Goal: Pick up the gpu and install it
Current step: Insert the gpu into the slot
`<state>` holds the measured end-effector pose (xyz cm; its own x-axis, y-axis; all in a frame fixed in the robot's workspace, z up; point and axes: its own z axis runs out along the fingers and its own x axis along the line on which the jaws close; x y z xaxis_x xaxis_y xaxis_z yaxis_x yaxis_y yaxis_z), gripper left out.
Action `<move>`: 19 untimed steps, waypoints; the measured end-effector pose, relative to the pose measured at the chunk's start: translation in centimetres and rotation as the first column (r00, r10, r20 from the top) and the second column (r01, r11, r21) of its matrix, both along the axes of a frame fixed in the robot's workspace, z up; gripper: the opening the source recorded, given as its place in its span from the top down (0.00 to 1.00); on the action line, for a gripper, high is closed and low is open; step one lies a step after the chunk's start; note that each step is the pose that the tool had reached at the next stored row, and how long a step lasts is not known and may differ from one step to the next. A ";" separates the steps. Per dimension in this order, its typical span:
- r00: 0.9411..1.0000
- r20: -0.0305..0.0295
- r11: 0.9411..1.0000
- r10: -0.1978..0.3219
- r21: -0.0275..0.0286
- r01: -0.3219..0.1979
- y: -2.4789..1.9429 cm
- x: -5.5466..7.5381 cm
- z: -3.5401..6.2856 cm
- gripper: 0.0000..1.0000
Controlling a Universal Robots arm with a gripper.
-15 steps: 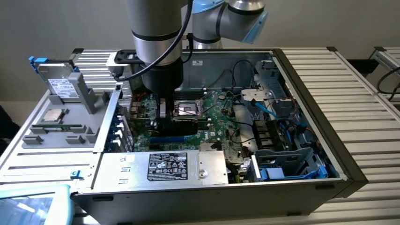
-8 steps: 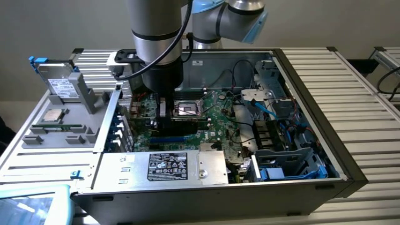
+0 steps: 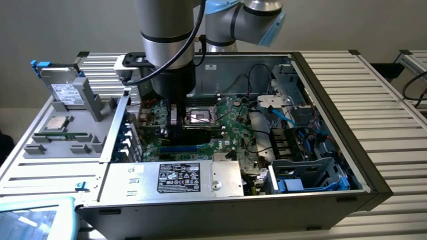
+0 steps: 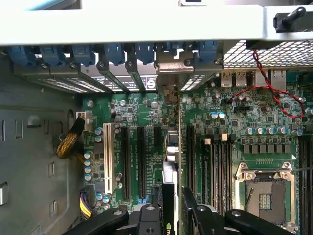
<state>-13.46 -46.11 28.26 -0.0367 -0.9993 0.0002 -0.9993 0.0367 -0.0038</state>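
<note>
In the wrist view I see the gpu (image 4: 171, 147) edge-on: a thin card with a silver and black top edge, running from its metal bracket (image 4: 168, 73) at the case's rear slots back to my gripper (image 4: 172, 208). My black fingers (image 4: 188, 205) are shut on either side of the card. It stands upright over the green motherboard (image 4: 234, 117), in line with a long black expansion slot. In the exterior view the gripper (image 3: 179, 122) reaches down inside the open computer case, with the dark gpu (image 3: 179, 132) below it, beside the CPU socket (image 3: 200, 117).
White and black expansion slots (image 4: 108, 156) lie beside the card, and the CPU socket (image 4: 264, 196) and RAM slots on its other side. Blue slot clips (image 4: 115, 51) line the case rear. A silver hard drive (image 3: 67, 92) stands on the grey tray at the exterior view's left. The power supply (image 3: 193, 177) lies along the case's near edge in the exterior view.
</note>
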 end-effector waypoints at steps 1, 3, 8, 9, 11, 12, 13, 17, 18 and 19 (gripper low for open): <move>1.000 0.000 1.000 0.000 -0.002 0.000 0.01 0.0 -0.01 0.73; 1.000 0.000 1.000 0.000 -0.002 0.000 0.01 0.0 -0.01 0.73; 1.000 0.000 1.000 0.000 -0.005 0.000 0.03 0.0 -0.07 0.73; 1.000 0.000 1.000 0.000 -0.007 0.000 0.03 0.0 -0.07 0.73; 1.000 0.000 1.000 0.000 -0.012 0.000 0.03 0.0 -0.07 0.73; 1.000 0.000 1.000 0.000 -0.015 0.000 0.03 0.0 -0.10 0.73; 1.000 0.000 1.000 0.000 -0.019 0.000 0.03 0.0 -0.11 0.73; 1.000 0.000 1.000 0.000 -0.021 0.000 0.14 0.0 -0.13 0.73; 1.000 0.000 1.000 0.000 -0.021 0.000 0.20 0.0 -0.17 0.73; 1.000 0.000 1.000 0.000 -0.021 0.000 0.26 0.0 -0.20 0.73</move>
